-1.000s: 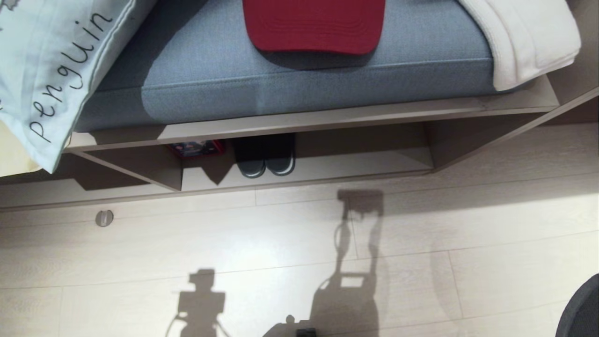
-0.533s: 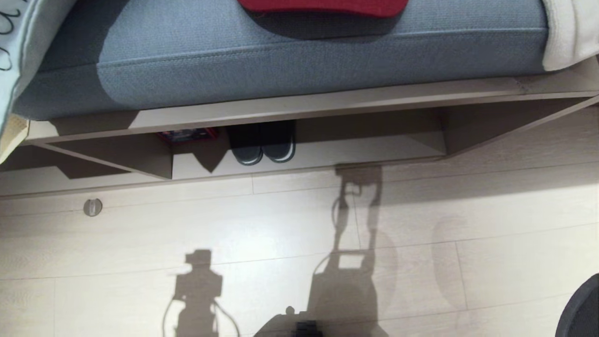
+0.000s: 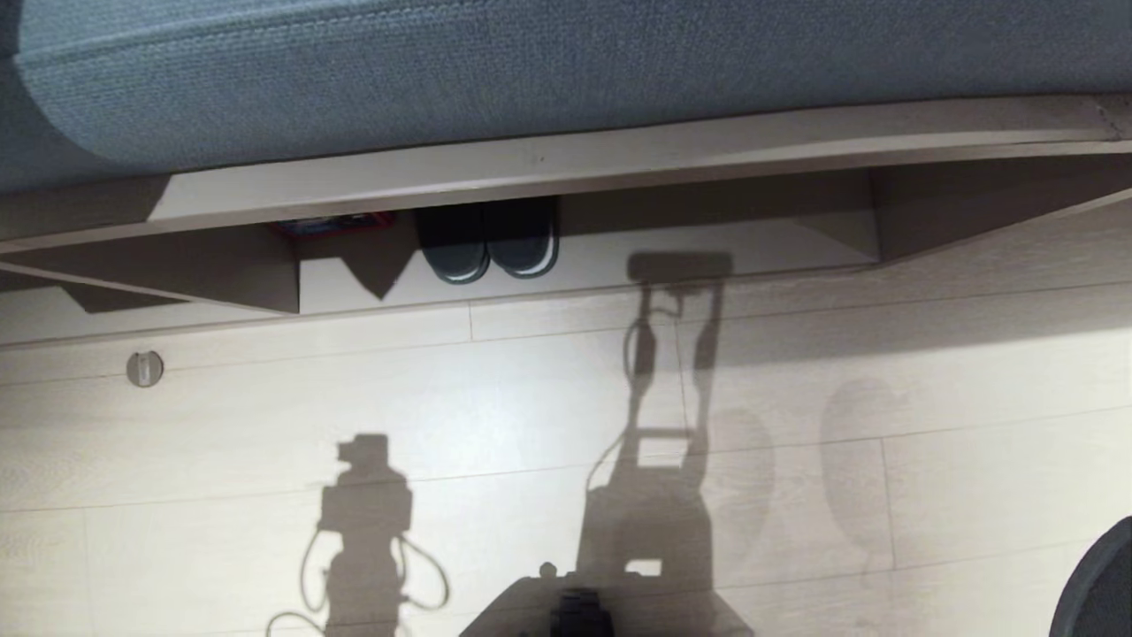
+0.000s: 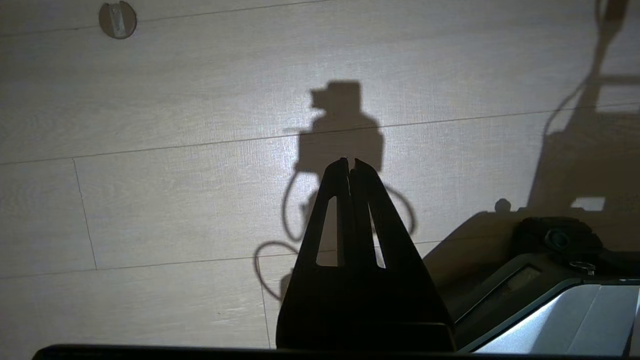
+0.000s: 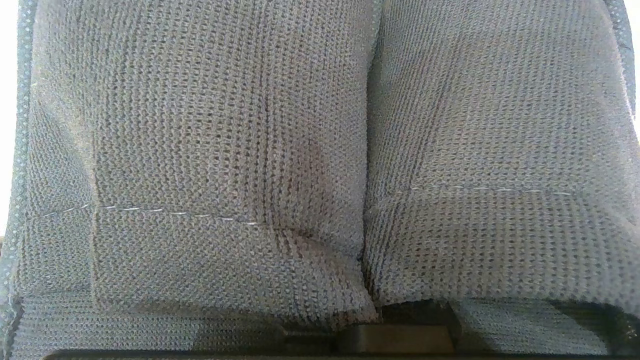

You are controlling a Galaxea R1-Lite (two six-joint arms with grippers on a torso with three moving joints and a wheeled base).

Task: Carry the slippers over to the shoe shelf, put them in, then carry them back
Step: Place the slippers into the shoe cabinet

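Right pincer (image 5: 400, 330), mostly hidden, clamps the slippers (image 5: 225, 150); left pincer (image 4: 350, 165) hangs closed, empty.

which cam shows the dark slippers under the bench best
The head view: the dark slippers sit side by side in the shoe shelf. The left wrist view shows only floor; the right wrist view is filled with grey-blue fabric.

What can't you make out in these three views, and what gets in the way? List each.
1. Right wrist view: the slippers fill the frame and hide everything beyond them.
2. Head view: the red item in the shoe shelf is mostly hidden under the bench board and can't be identified.
3. Head view: the backs of the dark pair are lost under the same board.
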